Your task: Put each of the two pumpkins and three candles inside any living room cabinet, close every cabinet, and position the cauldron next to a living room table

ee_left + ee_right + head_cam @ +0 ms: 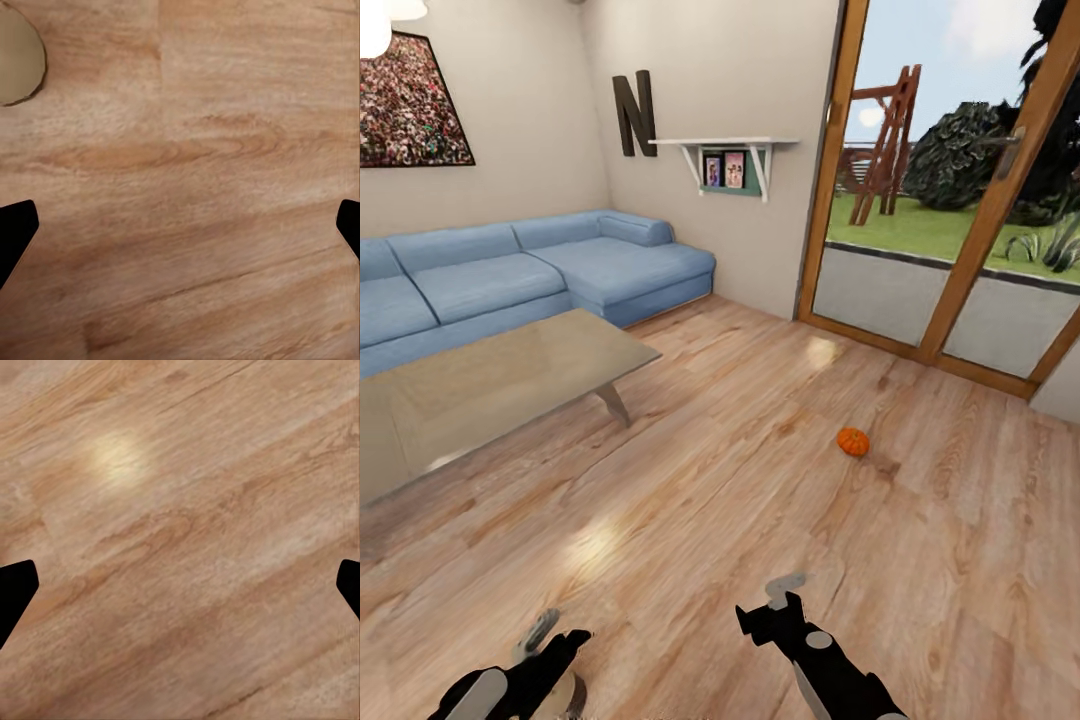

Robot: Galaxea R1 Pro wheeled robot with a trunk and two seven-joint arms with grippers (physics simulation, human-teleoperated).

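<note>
Head view cuts off both arms at the bottom edge and the blue sofa (510, 275) at the left, and 1 pumpkin (852, 441) sits on the plank floor (740, 480) near the glass doors (950, 200), well apart from both grippers. The left gripper (180, 225) and right gripper (180, 585) hang over bare floor with fingers spread wide, holding nothing.
</note>
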